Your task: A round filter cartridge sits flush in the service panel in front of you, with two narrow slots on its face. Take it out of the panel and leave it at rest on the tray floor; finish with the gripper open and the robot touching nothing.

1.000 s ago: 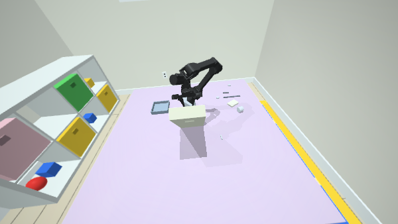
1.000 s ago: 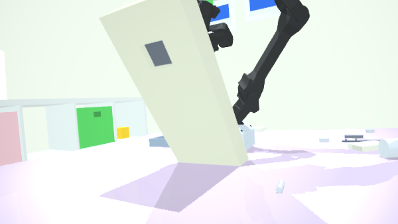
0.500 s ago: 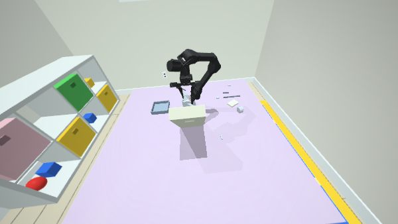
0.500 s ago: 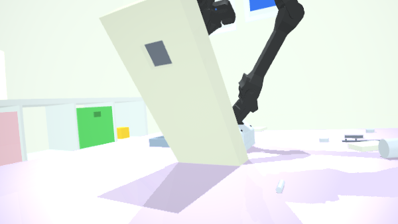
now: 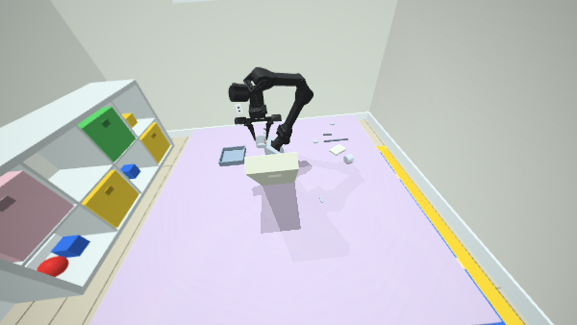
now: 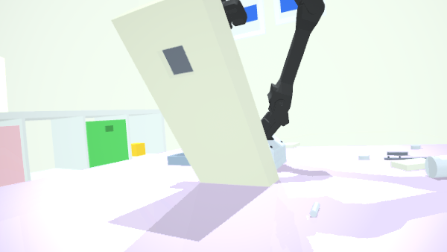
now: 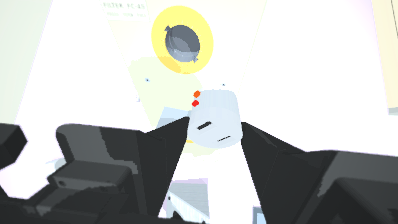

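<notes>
Cartridge [image 5: 261,141] [image 7: 215,120]: pale, smooth cylinder, two dark slots on its face, pinched between the black fingers of the gripper [image 5: 260,138] [image 7: 214,123], mid-frame in wrist view. It's out of the panel [image 5: 272,165] [image 6: 194,104] [image 7: 240,45], a matte cream slab, tilted. Yellow ring [image 7: 158,42] around a round grey socket [image 7: 184,46], upper middle of wrist view. Shallow blue-grey rectangular tray [image 5: 220,160] [image 6: 179,160], left of panel in top view.

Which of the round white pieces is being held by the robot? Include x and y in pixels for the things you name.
The cylinder [image 5: 261,141] [image 7: 215,120] between the fingers [image 5: 261,137], with two dark slots on its face. The other cylinder [image 5: 348,159] [image 6: 436,167] lies on the mat, right of the panel.
</notes>
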Tool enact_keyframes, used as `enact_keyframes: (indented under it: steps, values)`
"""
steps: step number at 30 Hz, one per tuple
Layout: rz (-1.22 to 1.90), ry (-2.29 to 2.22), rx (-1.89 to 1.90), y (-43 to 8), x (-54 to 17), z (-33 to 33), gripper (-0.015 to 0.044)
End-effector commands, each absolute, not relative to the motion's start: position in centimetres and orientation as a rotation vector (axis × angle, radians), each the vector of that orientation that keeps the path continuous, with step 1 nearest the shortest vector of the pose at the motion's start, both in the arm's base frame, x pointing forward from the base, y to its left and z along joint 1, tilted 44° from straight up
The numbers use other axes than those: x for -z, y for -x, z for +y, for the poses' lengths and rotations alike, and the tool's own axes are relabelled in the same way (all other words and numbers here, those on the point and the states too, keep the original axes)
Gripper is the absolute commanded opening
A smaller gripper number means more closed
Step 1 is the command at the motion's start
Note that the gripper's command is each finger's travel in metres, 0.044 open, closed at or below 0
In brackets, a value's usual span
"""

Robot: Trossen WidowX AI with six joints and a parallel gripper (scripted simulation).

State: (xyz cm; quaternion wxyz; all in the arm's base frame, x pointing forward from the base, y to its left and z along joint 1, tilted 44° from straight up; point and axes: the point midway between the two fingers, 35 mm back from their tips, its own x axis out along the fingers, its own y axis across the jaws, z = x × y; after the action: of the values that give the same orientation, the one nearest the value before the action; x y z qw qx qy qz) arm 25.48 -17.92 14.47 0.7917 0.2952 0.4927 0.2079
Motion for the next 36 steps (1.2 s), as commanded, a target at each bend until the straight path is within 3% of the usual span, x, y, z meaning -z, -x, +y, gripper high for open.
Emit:
enact_keyframes:
  steps: [1,10,36]
  values:
    - [1.067,-0.63,-0.459,-25.7,-12.5,-19.5,0.0]
    - [1.1,-0.661,-0.415,-25.3,-10.9,-20.6,0.0]
    - [1.394,-1.112,0.601,-14.2,2.5,-29.7,0.0]
